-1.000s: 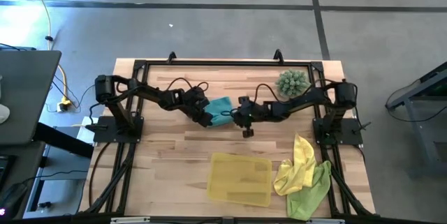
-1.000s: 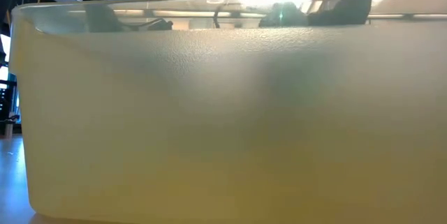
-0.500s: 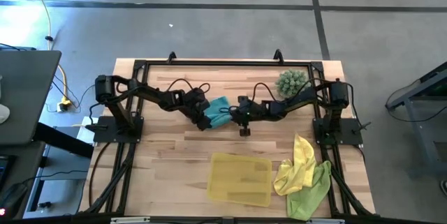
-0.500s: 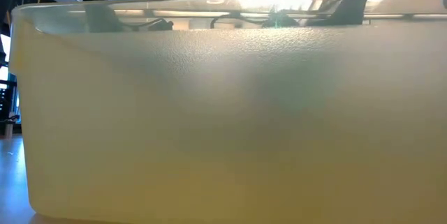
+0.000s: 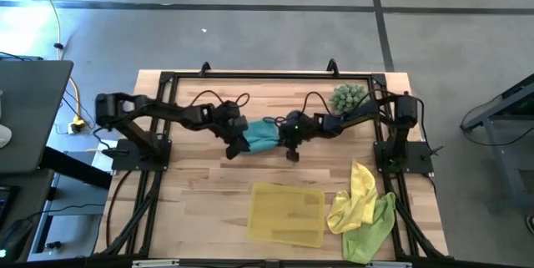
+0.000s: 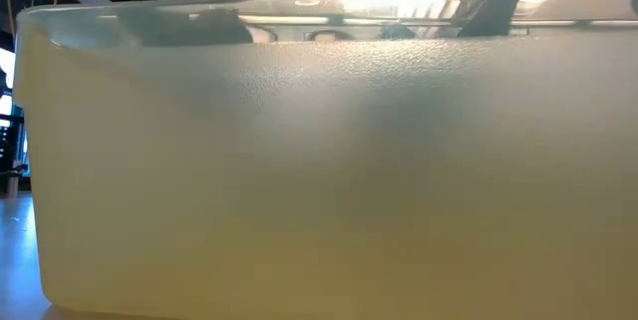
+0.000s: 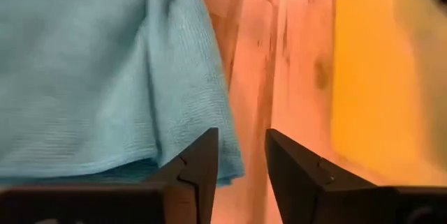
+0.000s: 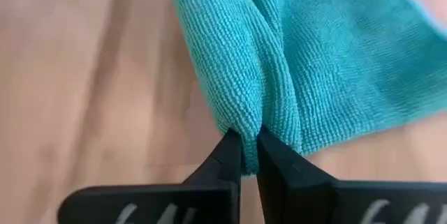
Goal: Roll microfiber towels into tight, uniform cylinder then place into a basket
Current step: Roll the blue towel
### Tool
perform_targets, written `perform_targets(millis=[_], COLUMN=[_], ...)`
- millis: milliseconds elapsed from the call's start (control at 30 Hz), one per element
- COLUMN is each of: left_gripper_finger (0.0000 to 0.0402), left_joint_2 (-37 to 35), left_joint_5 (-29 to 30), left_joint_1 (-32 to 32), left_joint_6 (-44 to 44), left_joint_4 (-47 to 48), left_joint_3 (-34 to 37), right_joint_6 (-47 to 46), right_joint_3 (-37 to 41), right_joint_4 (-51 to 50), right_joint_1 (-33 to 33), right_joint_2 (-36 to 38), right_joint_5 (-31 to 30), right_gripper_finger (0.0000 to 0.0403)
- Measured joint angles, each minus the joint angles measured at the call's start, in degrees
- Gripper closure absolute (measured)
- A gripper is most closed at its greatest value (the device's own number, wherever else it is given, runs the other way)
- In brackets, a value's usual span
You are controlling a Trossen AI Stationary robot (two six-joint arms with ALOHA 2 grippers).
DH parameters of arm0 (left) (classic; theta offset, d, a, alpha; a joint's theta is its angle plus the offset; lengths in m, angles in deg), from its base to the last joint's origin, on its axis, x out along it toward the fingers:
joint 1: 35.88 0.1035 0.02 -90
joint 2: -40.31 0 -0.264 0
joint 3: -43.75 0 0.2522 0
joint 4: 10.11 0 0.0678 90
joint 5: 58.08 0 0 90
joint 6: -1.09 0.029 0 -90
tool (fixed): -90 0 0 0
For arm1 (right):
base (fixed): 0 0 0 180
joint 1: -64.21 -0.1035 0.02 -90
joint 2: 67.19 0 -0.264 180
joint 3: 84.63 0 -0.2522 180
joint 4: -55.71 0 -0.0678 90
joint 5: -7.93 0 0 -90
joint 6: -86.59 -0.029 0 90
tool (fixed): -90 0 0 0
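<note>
Right gripper [image 8: 249, 155] pinches a fold of the teal towel [image 5: 261, 133] mid-table; left gripper [image 7: 241, 165] stands slightly parted beside it, gripping nothing

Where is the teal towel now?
In the high view, the teal towel lies mid-table between the left tool and the right tool, which pinches its edge.

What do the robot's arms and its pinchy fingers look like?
Both arms are black and jointed, with thin black cables looping along them. The left gripper has two flat, dark, squared-off fingers. The right gripper has dark fingers too, narrowing to tips, with pale lettering on the block behind them, too blurred to read.
</note>
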Motion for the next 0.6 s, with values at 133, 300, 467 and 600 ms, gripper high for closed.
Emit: perform_targets(millis=[133,300,467,600], left_gripper_finger=[0.0292,0.0292,0.0292,0.0292], left_joint_2=[-5.0,-6.4,-3.5,-1.0], left_joint_5=[9.6,18.1,31.6,42.1], left_joint_1=[-3.2,-10.2,-17.4,-20.1], left_joint_6=[9.9,22.7,28.6,31.9], left_joint_4=[2.8,2.8,0.2,-2.2], left_joint_3=[0.0,0.0,0.0,-0.1], right_joint_6=[-10.1,-23.0,-26.9,-26.9], right_joint_3=[-0.6,-2.9,-5.7,-6.4], right_joint_4=[-0.7,-3.5,-9.5,-11.7], right_joint_1=[2.8,5.2,5.8,5.8], right_joint_2=[-0.2,-0.4,-0.4,-0.4], right_joint_5=[10.5,17.5,18.0,18.0], right_gripper_finger=[0.04,0.04,0.04,0.04])
